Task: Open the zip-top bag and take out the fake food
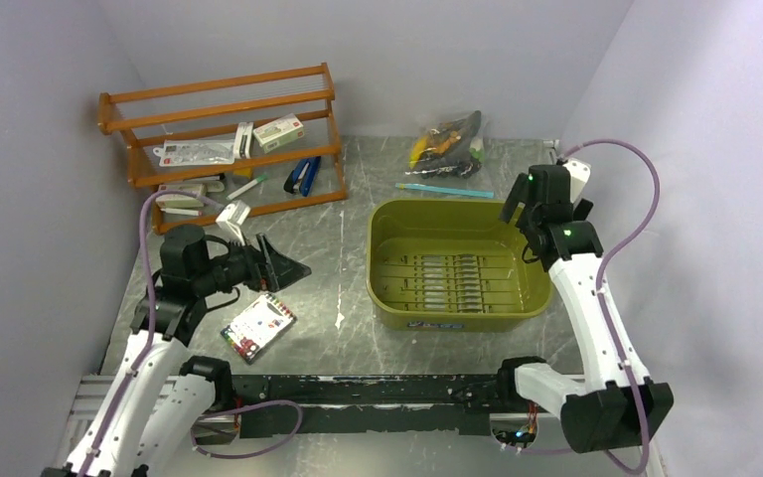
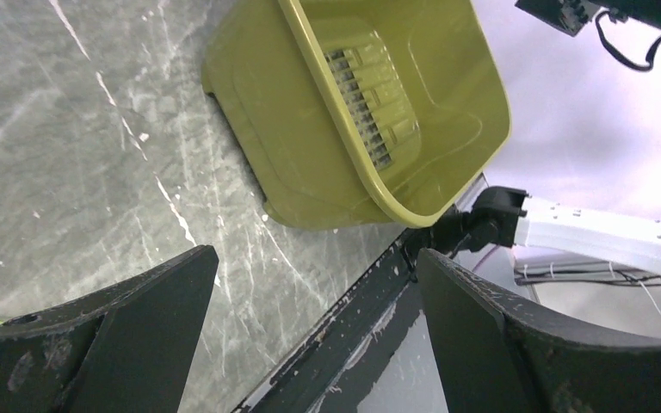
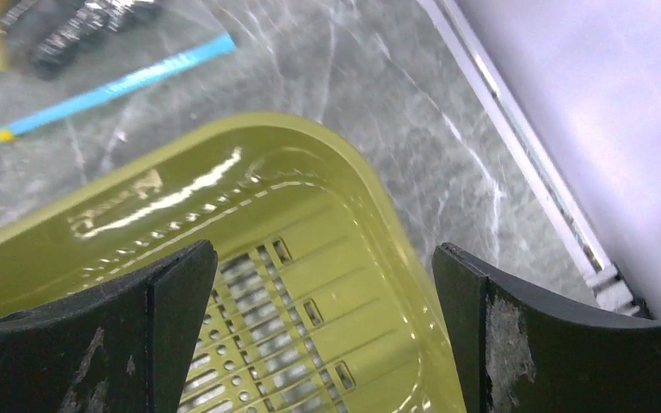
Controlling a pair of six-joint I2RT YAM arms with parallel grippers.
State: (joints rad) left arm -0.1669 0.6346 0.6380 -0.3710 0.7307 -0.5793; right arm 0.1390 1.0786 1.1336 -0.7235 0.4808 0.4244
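Marble table (image 1: pixel 338 248) bears zip-top bag (image 1: pixel 447 149) beyond right gripper (image 3: pixel 323 258), far from left gripper (image 2: pixel 314 258).

White arms (image 1: pixel 596 308) with black joints (image 1: pixel 611 409), purple cables (image 1: pixel 611 142); black fingers (image 3: pixel 559 344) seemingly scuffed.

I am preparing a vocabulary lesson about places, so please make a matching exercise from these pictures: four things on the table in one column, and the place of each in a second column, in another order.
Things
1. zip-top bag
2. green tub
3. wooden rack
4. box of coloured sticks

Places
A. far left corner, close to the walls
B. near left, in front of the rack
C. far side, behind the tub
D. right of centre, in front of the bag

Right pairs: 1-C, 2-D, 3-A, 4-B
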